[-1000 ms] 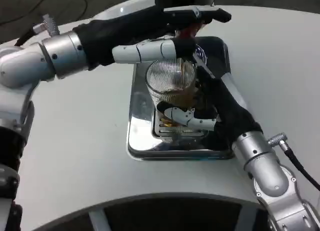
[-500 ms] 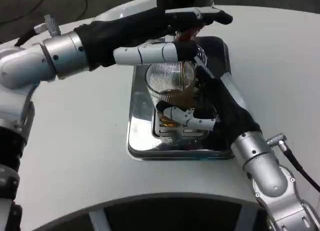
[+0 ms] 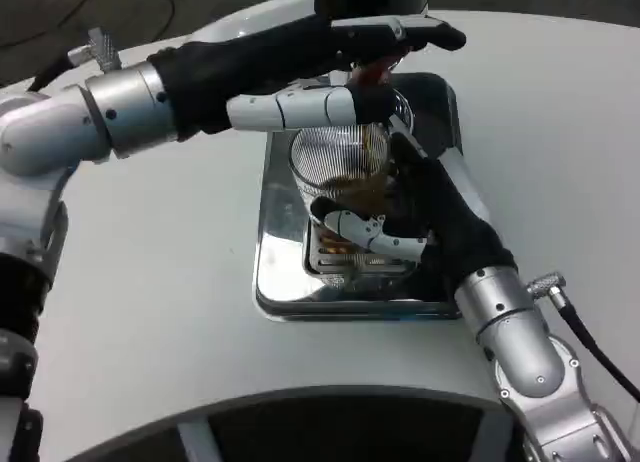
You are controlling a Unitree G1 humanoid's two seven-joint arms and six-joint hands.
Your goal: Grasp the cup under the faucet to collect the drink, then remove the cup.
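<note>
Head view, cup (image 3: 340, 172) in right hand (image 3: 420, 222), under faucet (image 3: 385, 42)

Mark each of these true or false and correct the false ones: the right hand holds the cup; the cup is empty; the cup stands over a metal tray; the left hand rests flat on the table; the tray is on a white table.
1. The right hand holds the cup. True.
2. The cup is empty. False: brown drink shows in its lower part.
3. The cup stands over a metal tray. True.
4. The left hand rests flat on the table. False: it is raised, reaching to the faucet above the cup.
5. The tray is on a white table. True.
</note>
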